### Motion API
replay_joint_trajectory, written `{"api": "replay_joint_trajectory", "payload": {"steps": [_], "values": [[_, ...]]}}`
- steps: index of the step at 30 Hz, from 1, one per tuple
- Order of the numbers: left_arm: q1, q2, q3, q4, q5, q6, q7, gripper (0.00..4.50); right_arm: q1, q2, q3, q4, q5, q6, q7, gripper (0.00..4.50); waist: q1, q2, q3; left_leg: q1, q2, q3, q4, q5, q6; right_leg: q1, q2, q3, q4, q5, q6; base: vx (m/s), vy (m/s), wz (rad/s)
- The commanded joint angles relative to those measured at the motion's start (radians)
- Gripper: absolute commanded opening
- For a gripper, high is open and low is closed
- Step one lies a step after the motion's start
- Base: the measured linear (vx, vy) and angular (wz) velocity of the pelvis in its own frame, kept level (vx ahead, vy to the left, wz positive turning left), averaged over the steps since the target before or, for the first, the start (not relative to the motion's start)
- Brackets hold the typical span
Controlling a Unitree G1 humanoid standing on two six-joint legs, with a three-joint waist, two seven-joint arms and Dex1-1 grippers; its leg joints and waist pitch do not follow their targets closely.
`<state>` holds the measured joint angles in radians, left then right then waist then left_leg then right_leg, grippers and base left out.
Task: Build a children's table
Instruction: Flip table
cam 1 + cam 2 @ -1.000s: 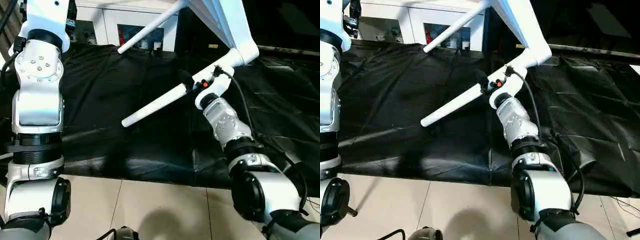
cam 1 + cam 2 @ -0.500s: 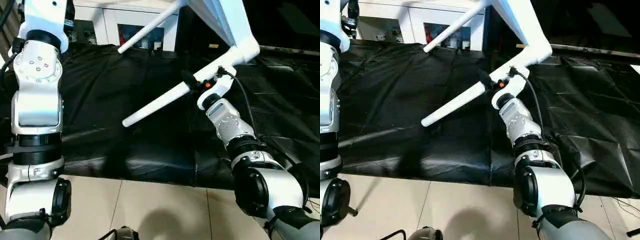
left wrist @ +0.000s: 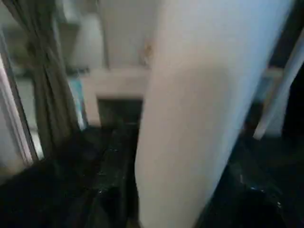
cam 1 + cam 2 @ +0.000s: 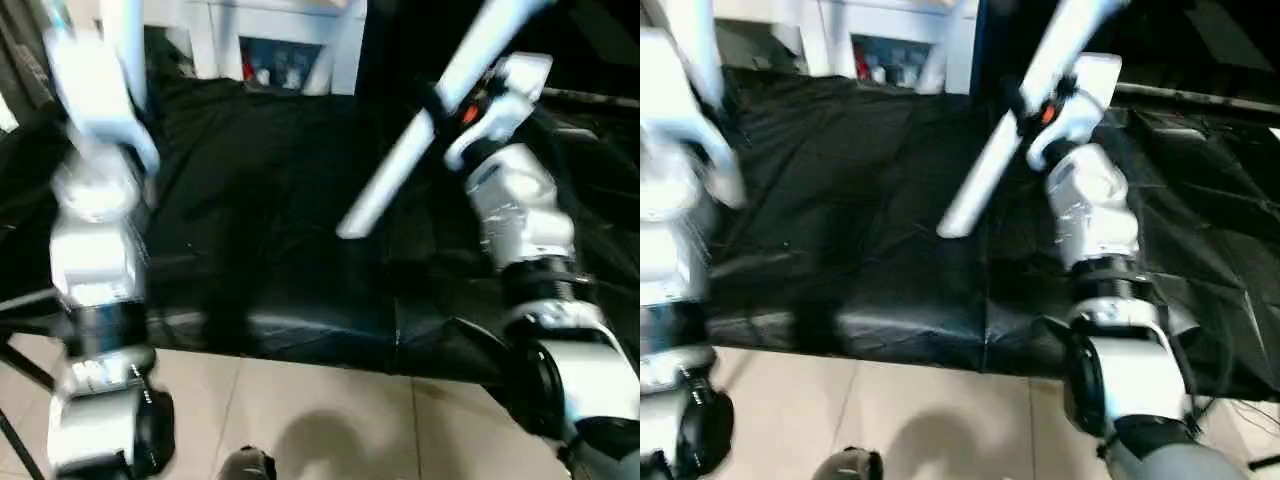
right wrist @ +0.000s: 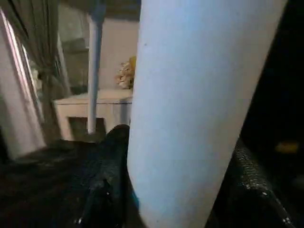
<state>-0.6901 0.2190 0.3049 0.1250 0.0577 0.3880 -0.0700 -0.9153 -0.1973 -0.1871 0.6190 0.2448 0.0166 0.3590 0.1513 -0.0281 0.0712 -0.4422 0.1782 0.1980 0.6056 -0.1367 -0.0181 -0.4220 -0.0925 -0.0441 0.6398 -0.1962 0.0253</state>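
- Your white leg reads as smooth plastic tube with a soft sheen; up close in the right wrist view its surface is even and unmarked.
- The worktop is draped in black cloth, creased and slightly glossy along the folds at its front edge.
- Your forearms show brushed silver metal with glossy white shells and black matt joints.
- The right pincer's fingers look black with a finely textured, rubbery face.
- The floor is pale, smooth tile with a dull shine.

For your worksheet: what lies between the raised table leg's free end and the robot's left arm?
Bare black cloth alone lies between the leg and the left arm, in the left eye view.
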Motion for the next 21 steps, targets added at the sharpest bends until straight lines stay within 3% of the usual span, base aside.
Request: {"api": "replay_joint_trajectory", "payload": {"steps": [1,4,7,10,11,14,15,17,18,20,21], "values": [[-0.01,-0.006,-0.029,-0.018,-0.019,-0.026,-0.02,1.91,0.011,-0.002,0.048,-0.092,-0.049,0.002,-0.013,1.87,-0.006,0.007,-0.1,0.054,0.039,-0.019,-0.058,-0.127,0.012,0.041,-0.037,0.025,-0.052,0.063,-0.211,0.0,0.0,0.0],[0.026,-0.011,-0.031,-0.001,-0.018,-0.04,-0.022,1.77,0.041,0.012,0.07,-0.157,-0.063,0.035,-0.042,1.82,-0.008,0.011,-0.1,0.058,0.043,-0.022,-0.062,-0.154,0.002,0.042,-0.041,0.026,-0.056,0.041,-0.209,0.0,0.0,0.0],[0.066,0.012,-0.051,0.022,-0.003,-0.07,-0.031,1.72,0.094,0.04,0.095,-0.239,-0.067,0.087,-0.079,1.78,-0.01,0.008,-0.093,0.06,0.045,-0.024,-0.07,-0.191,-0.018,0.042,-0.039,0.027,-0.06,0.016,-0.185,0.0,0.0,0.0],[0.088,0.024,-0.059,0.032,0.002,-0.086,-0.037,1.72,0.135,0.062,0.113,-0.29,-0.078,0.12,-0.1,1.78,-0.014,0.003,-0.094,0.063,0.046,-0.026,-0.074,-0.217,-0.042,0.043,-0.041,0.026,-0.061,-0.01,-0.171,0.0,0.0,0.0],[0.106,0.032,-0.061,0.038,0.004,-0.103,-0.04,1.72,0.168,0.08,0.128,-0.324,-0.084,0.14,-0.111,1.77,-0.014,0.007,-0.089,0.065,0.046,-0.026,-0.079,-0.255,-0.057,0.039,-0.043,0.028,-0.069,-0.054,-0.153,0.0,0.0,0.0],[0.15,0.047,-0.069,0.042,0.009,-0.136,-0.057,1.72,0.206,0.101,0.15,-0.35,-0.099,0.157,-0.131,1.77,-0.019,0.005,-0.089,0.068,0.046,-0.028,-0.084,-0.291,-0.079,0.037,-0.043,0.029,-0.071,-0.09,-0.137,0.0,0.0,0.0],[0.164,0.052,-0.075,0.044,0.011,-0.148,-0.067,1.72,0.211,0.105,0.154,-0.351,-0.105,0.158,-0.139,1.77,-0.022,0.004,-0.083,0.066,0.046,-0.029,-0.09,-0.324,-0.089,0.036,-0.044,0.03,-0.078,-0.136,-0.128,0.0,0.0,0.0],[0.178,0.058,-0.083,0.05,0.009,-0.165,-0.08,1.72,0.212,0.109,0.155,-0.353,-0.113,0.165,-0.158,1.77,-0.026,0.003,-0.076,0.079,0.047,-0.031,-0.097,-0.427,-0.116,0.027,-0.046,0.032,-0.09,-0.255,-0.109,0.0,0.0,0.0],[0.18,0.06,-0.083,0.058,0.009,-0.167,-0.078,1.72,0.207,0.109,0.152,-0.349,-0.117,0.17,-0.17,1.77,-0.028,0.007,-0.079,0.084,0.047,-0.036,-0.099,-0.455,-0.13,0.028,-0.048,0.033,-0.092,-0.28,-0.101,0.0,0.0,0.0],[0.181,0.066,-0.088,0.06,0.004,-0.165,-0.094,1.72,0.202,0.109,0.148,-0.347,-0.117,0.176,-0.179,1.77,-0.03,0.006,-0.081,0.085,0.047,-0.037,-0.1,-0.458,-0.139,0.025,-0.046,0.034,-0.093,-0.259,-0.095,0.0,0.0,0.0],[0.182,0.073,-0.096,0.062,0.005,-0.165,-0.102,2.28,0.2,0.11,0.143,-0.35,-0.114,0.182,-0.182,1.77,-0.031,0.005,-0.08,0.084,0.047,-0.038,-0.101,-0.465,-0.142,0.025,-0.045,0.033,-0.092,-0.255,-0.092,0.0,0.0,0.0]]}}
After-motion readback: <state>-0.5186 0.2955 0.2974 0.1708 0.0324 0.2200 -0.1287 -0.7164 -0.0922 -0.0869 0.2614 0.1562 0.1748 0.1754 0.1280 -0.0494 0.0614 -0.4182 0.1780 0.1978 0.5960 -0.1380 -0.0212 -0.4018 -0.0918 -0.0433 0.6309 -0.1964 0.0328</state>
